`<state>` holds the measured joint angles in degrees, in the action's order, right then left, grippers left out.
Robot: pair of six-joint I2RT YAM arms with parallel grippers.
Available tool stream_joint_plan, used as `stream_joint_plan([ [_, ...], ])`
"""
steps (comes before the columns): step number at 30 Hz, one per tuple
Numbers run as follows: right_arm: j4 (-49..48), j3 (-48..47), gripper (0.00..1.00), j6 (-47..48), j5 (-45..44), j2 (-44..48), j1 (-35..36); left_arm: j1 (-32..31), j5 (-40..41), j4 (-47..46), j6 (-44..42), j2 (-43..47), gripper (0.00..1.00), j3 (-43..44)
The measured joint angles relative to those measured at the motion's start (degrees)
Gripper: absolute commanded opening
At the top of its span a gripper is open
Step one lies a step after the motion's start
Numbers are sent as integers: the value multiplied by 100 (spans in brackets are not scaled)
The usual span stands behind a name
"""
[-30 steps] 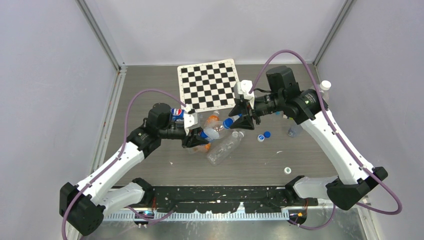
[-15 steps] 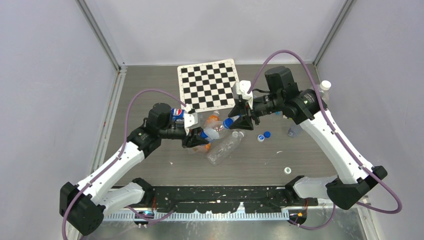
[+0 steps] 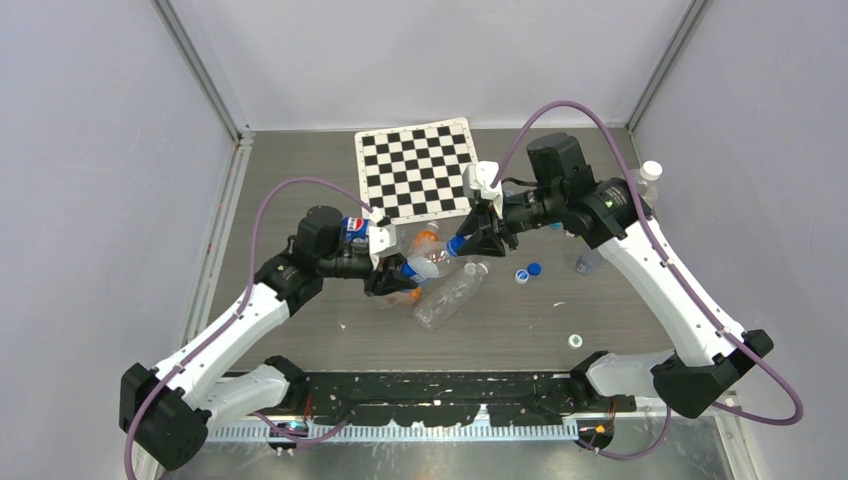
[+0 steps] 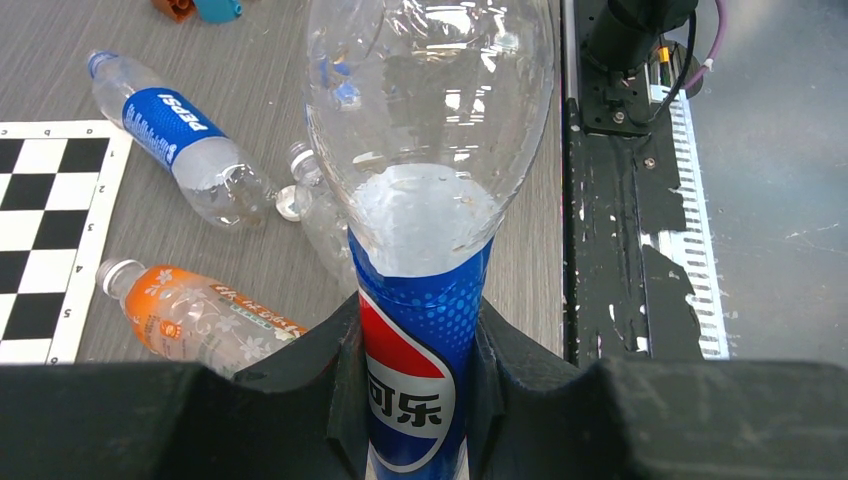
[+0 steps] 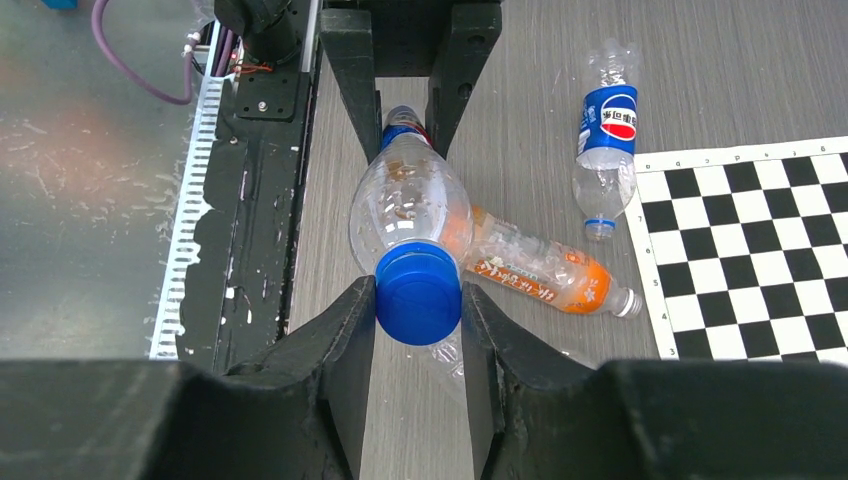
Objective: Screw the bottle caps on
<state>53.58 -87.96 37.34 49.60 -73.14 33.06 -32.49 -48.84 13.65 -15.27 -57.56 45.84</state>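
Since the earlier frame the right gripper [image 3: 478,240] has drawn its fingers in. It now pinches the blue cap [image 5: 418,292], which sits on the mouth of the bottle [image 4: 430,150] held in the air above the middle of the table [image 3: 290,190]. The left gripper [image 4: 415,325] is pressed tight around that bottle's blue label, low on its body, and has not shifted.

The cap looks square on the neck, but how far it is threaded cannot be told. I judge the turning is under way or about to begin, so this bottle is not yet finished.

Much is left. Two loose blue caps [image 3: 535,268] lie just beside the bottles, on the side toward the right edge, and a white cap [image 3: 575,340] lies closer to the near edge. A clear bottle [image 3: 450,293], an orange-labelled bottle [image 5: 530,265] and a second blue-labelled bottle [image 5: 605,130] lie on the table; whether their necks are capped is unclear.
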Motion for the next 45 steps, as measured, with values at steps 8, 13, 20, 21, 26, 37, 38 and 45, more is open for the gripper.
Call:
stream_joint_plan([
  [8,-55,118,1,57,68,28,-2,0,-42,59,11,-26,29,0],
  [13,-192,151,1,-17,136,37,-9,2,-87,22,7,-39,29,0],
  [20,-953,387,1,-964,216,74,-24,35,17,-745,168,114,31,-404],
  [21,-1174,509,1,-1169,223,105,-33,39,83,-798,186,133,31,-452],
  [26,-1808,765,1,-1897,210,151,-57,44,258,-1123,269,151,31,-619],
  [37,-1008,299,1,-1167,404,7,-17,37,2,-999,330,238,30,-566],
  [38,-898,223,1,-1064,424,-33,-13,37,-39,-994,358,238,30,-560],
  [45,-876,116,1,-1202,398,-133,-9,35,103,-1309,638,299,30,-713],
])
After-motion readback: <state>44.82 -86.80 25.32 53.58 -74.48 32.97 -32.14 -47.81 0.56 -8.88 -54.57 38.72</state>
